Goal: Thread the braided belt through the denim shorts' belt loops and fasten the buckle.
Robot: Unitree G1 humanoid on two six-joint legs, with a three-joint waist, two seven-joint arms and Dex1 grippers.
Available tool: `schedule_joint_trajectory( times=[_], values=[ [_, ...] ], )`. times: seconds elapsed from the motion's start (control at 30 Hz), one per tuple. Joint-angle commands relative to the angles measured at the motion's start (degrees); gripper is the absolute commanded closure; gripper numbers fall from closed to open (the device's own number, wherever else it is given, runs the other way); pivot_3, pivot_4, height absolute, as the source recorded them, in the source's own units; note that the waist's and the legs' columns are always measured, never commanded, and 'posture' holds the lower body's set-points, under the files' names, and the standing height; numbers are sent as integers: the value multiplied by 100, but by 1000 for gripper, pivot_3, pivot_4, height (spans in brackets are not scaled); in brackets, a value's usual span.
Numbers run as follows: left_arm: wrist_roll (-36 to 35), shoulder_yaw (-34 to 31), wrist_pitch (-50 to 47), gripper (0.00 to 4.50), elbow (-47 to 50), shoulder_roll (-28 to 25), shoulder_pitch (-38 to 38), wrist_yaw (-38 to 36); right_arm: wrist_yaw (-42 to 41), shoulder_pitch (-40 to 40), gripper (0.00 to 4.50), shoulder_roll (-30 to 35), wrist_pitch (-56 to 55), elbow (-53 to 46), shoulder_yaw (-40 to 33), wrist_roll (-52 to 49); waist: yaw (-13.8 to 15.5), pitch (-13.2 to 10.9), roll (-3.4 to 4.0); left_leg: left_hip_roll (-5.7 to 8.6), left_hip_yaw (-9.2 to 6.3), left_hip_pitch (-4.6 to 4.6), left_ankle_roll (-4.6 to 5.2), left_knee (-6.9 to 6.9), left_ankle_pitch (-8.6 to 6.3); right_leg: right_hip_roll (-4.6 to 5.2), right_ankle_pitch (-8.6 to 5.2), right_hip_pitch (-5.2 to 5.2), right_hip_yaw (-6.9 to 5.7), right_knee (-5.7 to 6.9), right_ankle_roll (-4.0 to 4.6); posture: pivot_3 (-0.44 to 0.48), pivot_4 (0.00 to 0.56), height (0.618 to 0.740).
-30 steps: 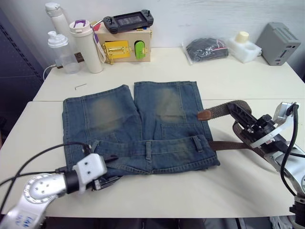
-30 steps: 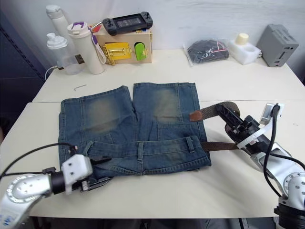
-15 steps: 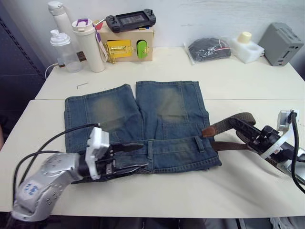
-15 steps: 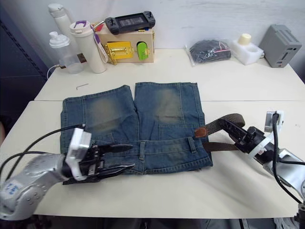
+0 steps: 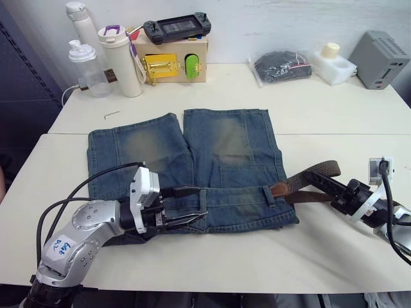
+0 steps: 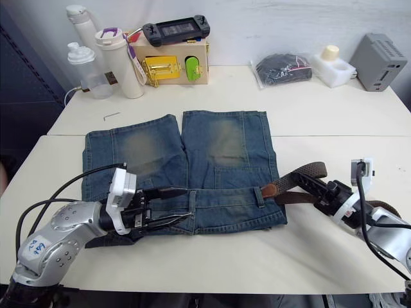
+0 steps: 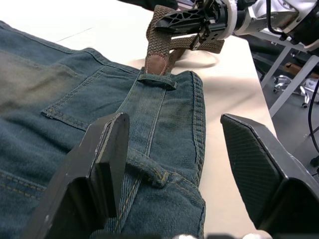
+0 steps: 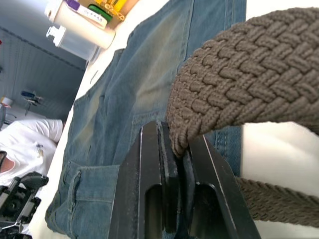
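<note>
The denim shorts (image 5: 192, 154) lie flat on the table, waistband toward me. The braided belt (image 5: 318, 170) curves off to their right. Its brown leather tip (image 5: 278, 188) lies at the rightmost of the belt loops (image 5: 270, 192), also seen as the tip (image 7: 157, 63) meeting that loop (image 7: 156, 79). My right gripper (image 5: 313, 176) is shut on the belt just behind the tip, the braid pinched between its fingers (image 8: 149, 164). My left gripper (image 5: 192, 204) is open over the waistband, straddling a middle loop (image 7: 149, 172). The buckle is hidden.
At the back stand a wooden box with a yellow latch (image 5: 170, 64), a game controller (image 5: 173, 27) on it, bottles (image 5: 119, 61), a black bag (image 5: 279, 64), a white block (image 5: 331, 63) and a grey box (image 5: 379, 58). A hex key (image 5: 111, 115) lies beyond the shorts.
My left gripper moved from the shorts' near left corner rightward onto the waistband. My right gripper came down and toward me, bringing the belt tip to the rightmost loop.
</note>
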State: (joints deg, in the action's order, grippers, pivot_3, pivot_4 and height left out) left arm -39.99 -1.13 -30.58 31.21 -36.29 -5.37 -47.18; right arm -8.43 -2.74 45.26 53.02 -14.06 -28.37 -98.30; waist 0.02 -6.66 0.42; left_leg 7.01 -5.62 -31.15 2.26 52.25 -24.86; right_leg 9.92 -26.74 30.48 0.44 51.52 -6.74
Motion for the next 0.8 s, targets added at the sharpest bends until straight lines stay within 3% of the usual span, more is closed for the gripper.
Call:
schedule_joint_trajectory(
  times=[0.03,0.3,0.57,0.67,0.8],
  values=[
    [103,-11,155,1255,56,-16,-18,-71,-97,-52,4500,76,85,-227,-106,-126,2,0,0,0,0,0,0,0,0,0,0,0,0,0,0,0,150,645],
    [51,-45,112,1255,84,12,-110,-52,-24,-44,4500,-58,32,-497,149,292,-3,0,0,0,0,0,0,0,0,0,0,0,0,0,0,0,150,645],
    [211,85,192,1255,-31,46,-361,-85,543,97,4500,-738,-135,-946,933,496,-3,1,-2,0,-1,1,-1,-1,0,0,0,0,0,0,0,0,150,645],
    [527,359,418,1255,-296,132,-801,-209,986,13,4500,-936,-61,-881,1262,408,10,1,-6,1,-3,2,-3,1,2,-1,0,-1,1,2,0,0,150,645],
    [1749,1142,1641,1255,-1085,251,-1534,-638,1409,-1,4500,-1128,-42,-517,1429,34,-4,8,-17,10,-6,2,-2,3,2,2,0,-2,3,6,0,0,150,645]
  ],
)
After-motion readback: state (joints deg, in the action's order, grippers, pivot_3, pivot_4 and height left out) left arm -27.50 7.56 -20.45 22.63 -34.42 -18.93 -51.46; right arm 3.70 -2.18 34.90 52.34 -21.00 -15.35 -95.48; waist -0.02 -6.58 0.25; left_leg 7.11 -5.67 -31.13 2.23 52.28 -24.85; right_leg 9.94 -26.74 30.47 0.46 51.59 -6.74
